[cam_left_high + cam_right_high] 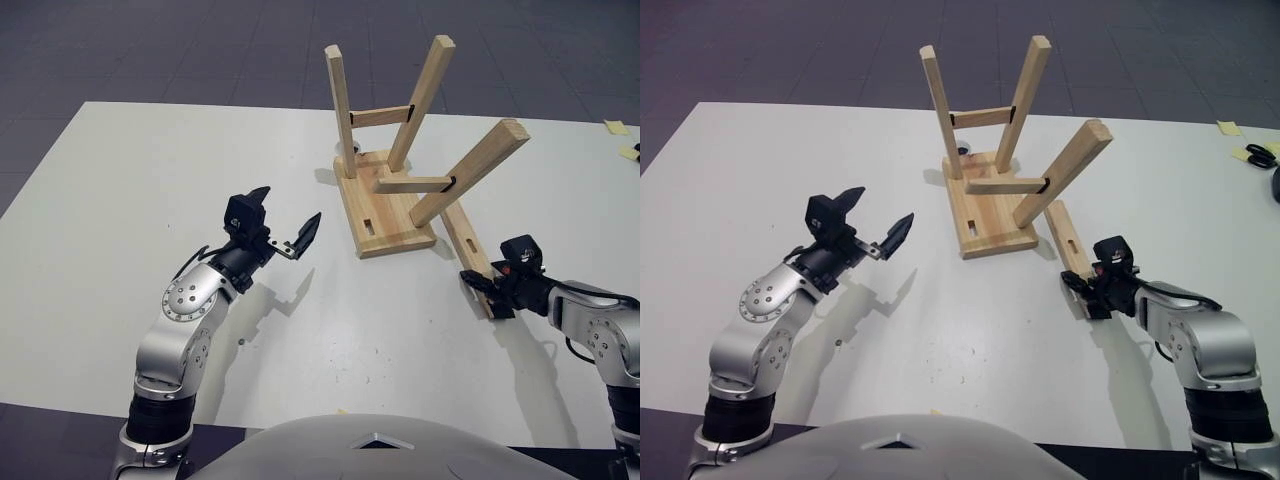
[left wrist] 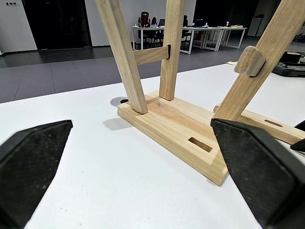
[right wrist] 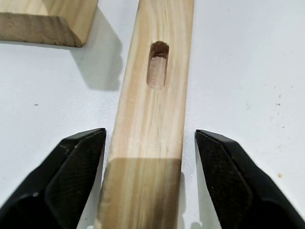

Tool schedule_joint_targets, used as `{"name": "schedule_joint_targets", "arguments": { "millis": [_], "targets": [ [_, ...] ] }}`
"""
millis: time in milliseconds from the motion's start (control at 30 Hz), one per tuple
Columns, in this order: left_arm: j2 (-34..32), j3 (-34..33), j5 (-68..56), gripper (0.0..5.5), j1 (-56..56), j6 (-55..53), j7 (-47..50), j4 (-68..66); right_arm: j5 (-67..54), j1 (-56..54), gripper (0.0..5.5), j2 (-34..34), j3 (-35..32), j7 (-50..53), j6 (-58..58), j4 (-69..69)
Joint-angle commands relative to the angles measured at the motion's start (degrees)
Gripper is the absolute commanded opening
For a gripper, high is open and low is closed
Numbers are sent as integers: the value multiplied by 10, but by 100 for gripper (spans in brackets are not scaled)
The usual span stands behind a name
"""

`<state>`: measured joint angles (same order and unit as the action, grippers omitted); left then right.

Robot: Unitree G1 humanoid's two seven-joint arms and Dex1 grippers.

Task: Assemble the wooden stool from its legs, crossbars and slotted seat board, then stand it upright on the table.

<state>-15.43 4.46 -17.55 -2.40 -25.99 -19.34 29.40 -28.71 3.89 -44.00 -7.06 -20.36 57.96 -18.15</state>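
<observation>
The slotted seat board [image 1: 385, 215] lies flat on the white table [image 1: 120, 200], with three wooden legs standing up from it and one short crossbar [image 1: 380, 116] joining two of them, another sticking out from the third with its other end free. A loose leg [image 1: 468, 243] with a slot lies on the table beside the board's right side. My right gripper [image 1: 486, 296] is open, its fingers [image 3: 76, 176] straddling the near end of that loose leg [image 3: 152, 119] without gripping it. My left gripper [image 1: 285, 228] is open in the air to the left of the board, holding nothing; its fingertips [image 2: 252, 167] frame the seat board [image 2: 176, 129].
A small round metal disc [image 2: 118, 101] sits in the table just behind the board. Yellow notes [image 1: 618, 128] lie at the far right edge, near scissors [image 1: 1260, 154]. Bare table stretches left and in front of the stool.
</observation>
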Motion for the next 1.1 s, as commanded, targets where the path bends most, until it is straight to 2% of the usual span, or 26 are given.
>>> {"name": "schedule_joint_targets", "arguments": {
  "millis": [33,167,367,433,567,667,800,967,1100],
  "targets": [
    [3,1,7,540,1,6,5,0,28,-10,271,-2,20,-10,-3,21],
    [5,-7,-2,540,7,3,1,-1,43,-21,212,18,15,-4,-11,38],
    [19,-56,-61,540,47,-19,5,6,77,-65,212,83,-19,60,-64,63],
    [30,-85,-104,540,74,-35,16,10,99,-98,211,109,-47,102,-118,89],
    [48,-168,-257,540,166,-86,60,10,158,-191,211,139,-93,183,-311,136],
    [29,-214,-381,540,224,-125,84,1,187,-236,211,150,-85,186,-446,112],
    [7,-257,-569,540,291,-154,142,-26,170,-270,211,178,-65,153,-548,44],
    [-16,-247,-708,540,341,-161,200,-45,103,-277,211,191,-9,68,-539,-54],
    [-52,-220,-732,540,345,-180,186,-40,104,-246,211,185,47,17,-515,-103]
  ]
}}
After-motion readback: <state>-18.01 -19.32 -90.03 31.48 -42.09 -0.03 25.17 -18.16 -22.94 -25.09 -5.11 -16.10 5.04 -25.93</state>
